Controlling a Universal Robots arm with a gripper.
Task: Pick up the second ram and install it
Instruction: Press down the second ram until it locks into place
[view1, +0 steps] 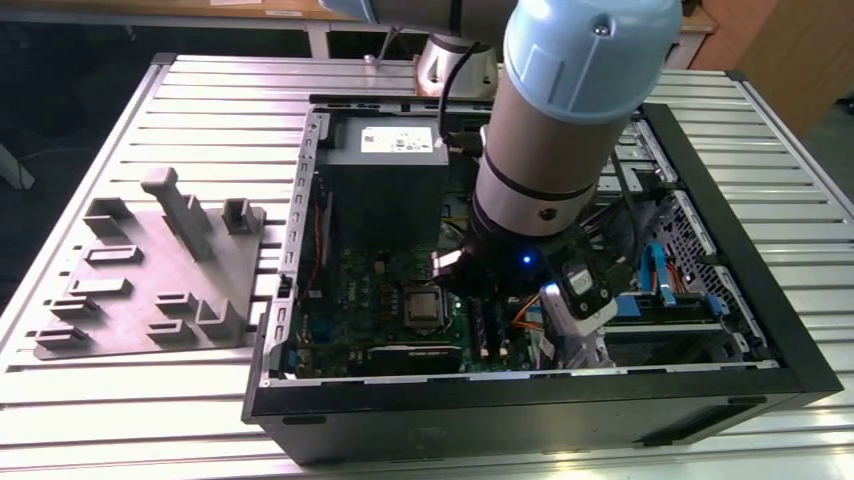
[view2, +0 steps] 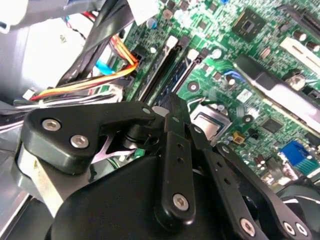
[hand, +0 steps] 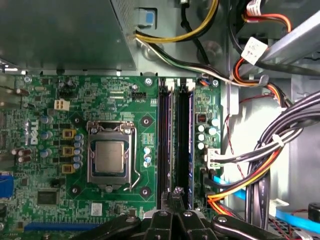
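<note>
My gripper (hand: 175, 192) hangs inside the open computer case (view1: 534, 405), low over the green motherboard (hand: 60, 90). Its black fingers are shut together, and nothing shows between them. The tips sit at one end of two long dark memory slots that run side by side. A thin dark ram stick seems to stand in the slot by the processor (hand: 165, 135) and another in the slot by the cables (hand: 184, 135). I cannot tell which is the second ram. In the second wrist view the gripper (view2: 172, 107) points down at the board. The exterior view has the gripper (view1: 478, 295) under the arm's wrist.
The processor socket (hand: 109, 157) lies beside the slots. Bundled cables (hand: 260, 165) crowd the other side. The grey power-supply box (view1: 387, 150) fills the case's far left corner. A grey fixture block (view1: 147, 270) with an upright post stands on the slatted table at the exterior view's left.
</note>
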